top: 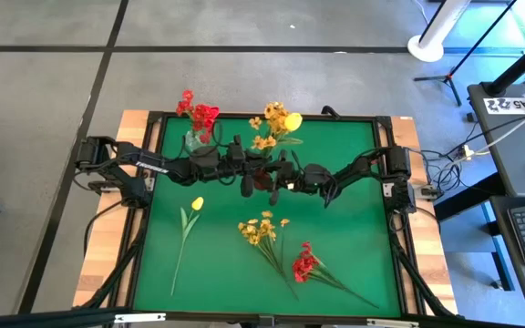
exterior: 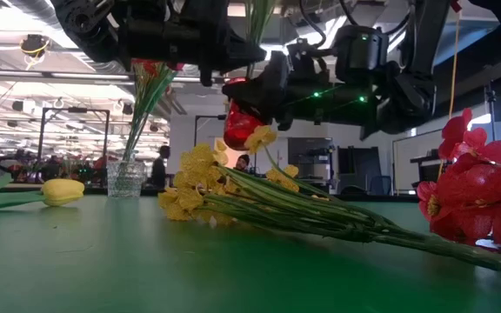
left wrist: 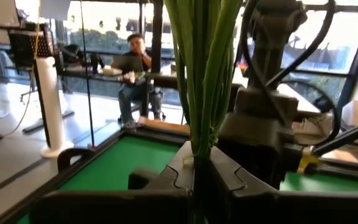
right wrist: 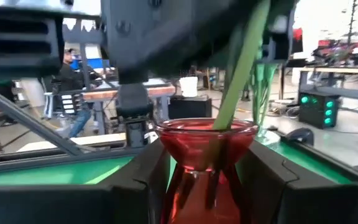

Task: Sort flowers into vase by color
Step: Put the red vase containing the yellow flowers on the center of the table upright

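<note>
My two grippers meet over the middle of the table. My right gripper [top: 279, 180] [right wrist: 207, 180] is shut on a red glass vase [top: 262, 179] [exterior: 242, 126] that hangs above the table. Green stems [left wrist: 204, 74] [right wrist: 241, 68] rise out of the vase to a yellow spray and a yellow tulip [top: 279, 121]. My left gripper [top: 250, 175] [left wrist: 197, 171] is shut on those stems. A clear vase [top: 195, 141] [exterior: 127, 178] with red flowers [top: 199, 113] stands on the table near the far edge. A yellow tulip [top: 190, 219], a yellow spray [top: 261, 230] and a red spray [top: 304, 264] lie flat on the table. My left gripper pinches the bundle of several green stems [left wrist: 199, 146] between its two fingers [left wrist: 166, 177], coming level from the table's left side and lying across them. The stems stand upright above the fingers. My right gripper has the red vase's neck [right wrist: 204, 158], just under the flared rim, between its two fingers [right wrist: 148, 180]. It comes level from the table's right side. The vase is lifted clear of the table with the stems standing in its mouth.
The table has a green mat inside a black frame [top: 153, 228]. The loose flowers take up the near half [exterior: 198, 187] [exterior: 481, 187] [exterior: 62, 191]. Bare mat lies at the right far part [top: 363, 228]. People sit in the room beyond [left wrist: 135, 68].
</note>
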### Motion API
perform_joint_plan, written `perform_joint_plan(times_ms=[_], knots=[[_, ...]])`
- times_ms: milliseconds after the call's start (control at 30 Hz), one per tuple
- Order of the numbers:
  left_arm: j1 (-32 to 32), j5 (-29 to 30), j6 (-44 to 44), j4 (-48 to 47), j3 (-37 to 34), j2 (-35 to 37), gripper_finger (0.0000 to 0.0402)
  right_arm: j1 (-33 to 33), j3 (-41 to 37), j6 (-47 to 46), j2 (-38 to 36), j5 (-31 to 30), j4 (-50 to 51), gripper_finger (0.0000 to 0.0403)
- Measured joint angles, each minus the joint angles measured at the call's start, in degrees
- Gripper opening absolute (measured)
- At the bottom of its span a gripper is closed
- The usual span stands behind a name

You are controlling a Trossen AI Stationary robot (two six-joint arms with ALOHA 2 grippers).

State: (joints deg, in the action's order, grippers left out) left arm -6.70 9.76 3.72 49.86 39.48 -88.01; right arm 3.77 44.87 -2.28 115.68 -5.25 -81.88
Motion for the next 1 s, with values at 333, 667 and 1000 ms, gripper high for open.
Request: perform_joint_plan(times_ms=[333,667,1000], knots=[[-0.24,2.89,0.19,-9.05,-1.67,0.00,0.0005,0.47,3.04,2.72,0.04,-8.27,9.98,0.0151],[-2.19,2.43,5.89,8.12,-12.58,-3.39,0.0005,1.18,7.02,1.89,0.11,-8.18,20.59,0.0151],[-1.97,2.79,6.33,11.59,-12.57,-8.72,0.0005,1.22,12.54,0.91,0.11,-7.68,38.32,0.0153]])
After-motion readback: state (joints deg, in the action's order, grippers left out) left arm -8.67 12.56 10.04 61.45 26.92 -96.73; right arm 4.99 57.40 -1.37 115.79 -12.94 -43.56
